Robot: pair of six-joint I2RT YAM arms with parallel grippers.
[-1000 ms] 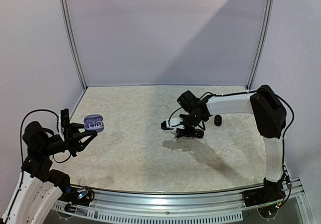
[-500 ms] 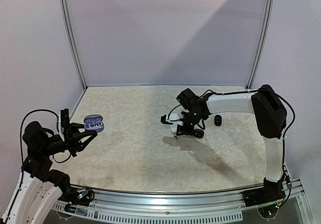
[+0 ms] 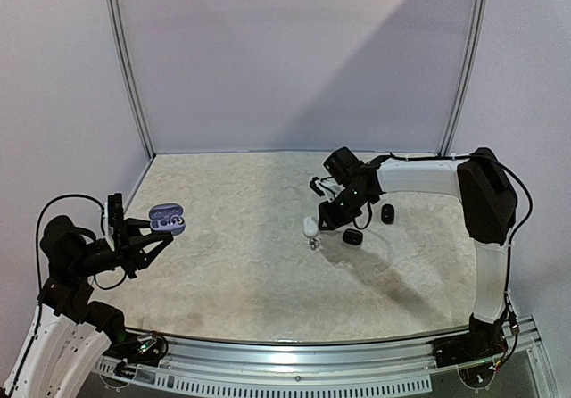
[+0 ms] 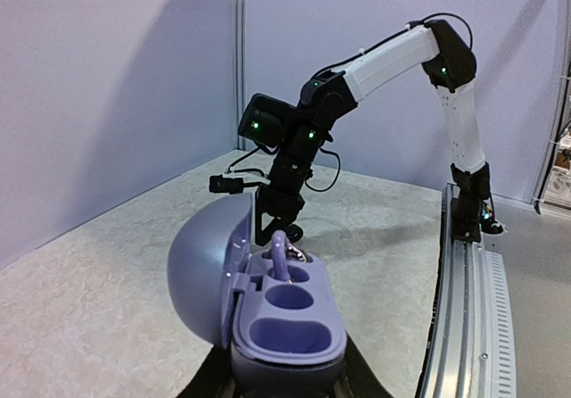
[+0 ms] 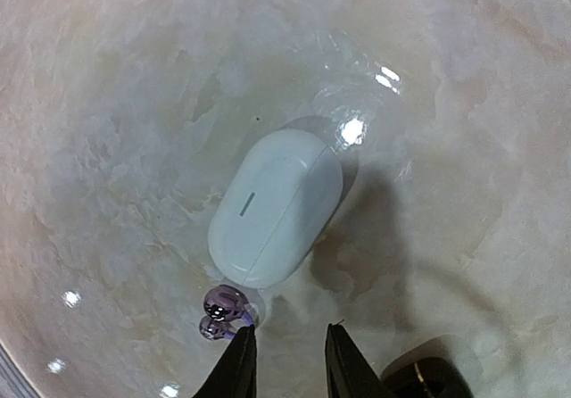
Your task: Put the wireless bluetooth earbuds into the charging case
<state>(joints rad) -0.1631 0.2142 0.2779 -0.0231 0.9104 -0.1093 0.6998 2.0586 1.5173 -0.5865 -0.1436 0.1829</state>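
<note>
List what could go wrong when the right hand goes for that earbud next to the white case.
1. The earbud lies right against the white case and off-centre under the open right hand. Closing there could hit the case or flick the bud away.
2. The purple charging case is held above the table by the left hand, far across from the bud. A weakly pinched bud may drop during the carry.

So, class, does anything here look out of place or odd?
Yes: a small purple earbud lies loose on the table beside the closed white case, not in the open purple case that the left gripper holds far off to the side.
</note>
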